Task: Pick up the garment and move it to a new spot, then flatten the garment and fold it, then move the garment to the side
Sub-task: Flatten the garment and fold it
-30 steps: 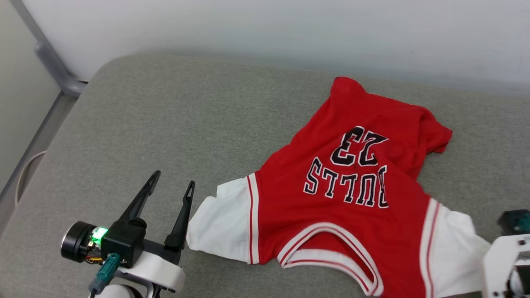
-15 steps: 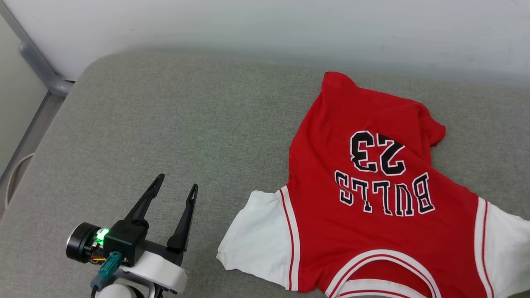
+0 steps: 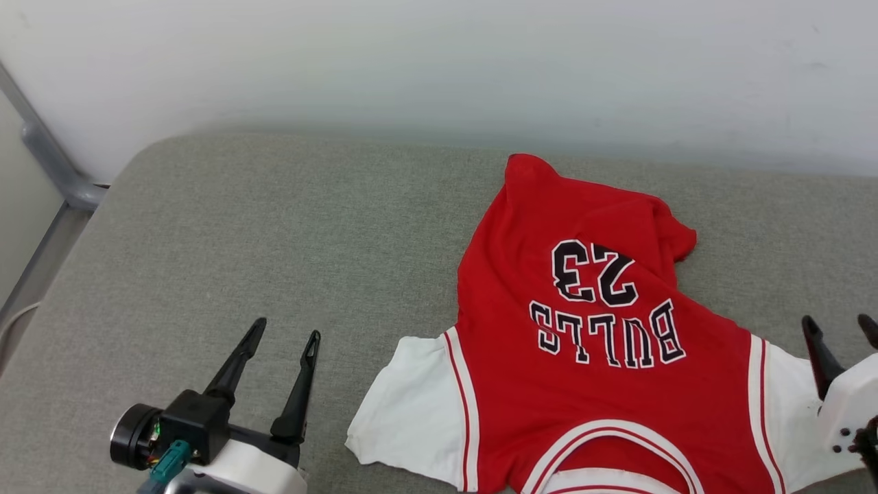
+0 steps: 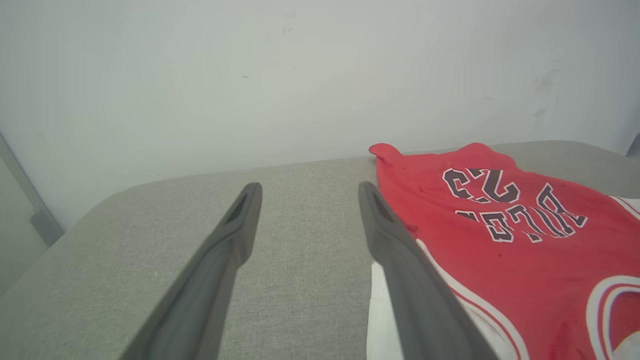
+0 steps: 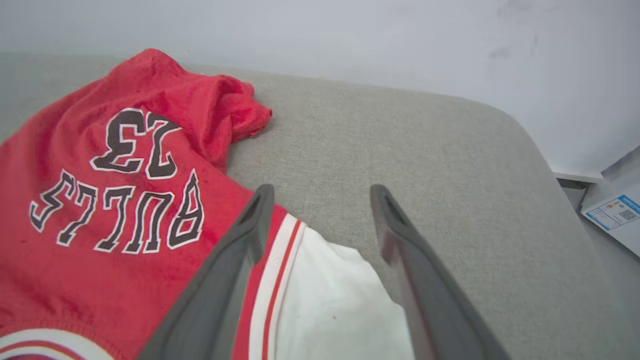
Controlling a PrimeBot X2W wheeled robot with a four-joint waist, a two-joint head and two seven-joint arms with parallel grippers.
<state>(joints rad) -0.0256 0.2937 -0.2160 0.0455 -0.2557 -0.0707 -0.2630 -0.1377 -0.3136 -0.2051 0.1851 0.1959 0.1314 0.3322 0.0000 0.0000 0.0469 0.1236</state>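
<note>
left gripper (image 3: 287, 329): fingers spread, empty, over the cushion's (image 3: 274, 226) near-left part, just beside the shirt (image 3: 583, 384)
right gripper (image 3: 838, 321): fingers spread, gripping nothing, above a white sleeve (image 5: 330, 310) towards the cushion's right edge
shirt: one, red, lettering up, on the cushion's right half, far corner bunched
cushion: one, grey weave, rounded corners
room: pale wall (image 3: 439, 62) behind; one grey rail (image 3: 48, 165) left; one labelled paper (image 5: 612, 212) past the right edge

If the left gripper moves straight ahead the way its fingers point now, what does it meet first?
Likely the bare grey cushion, then the white wall; the garment lies right of that line. How high the left gripper hangs above the cushion is unclear.
</note>
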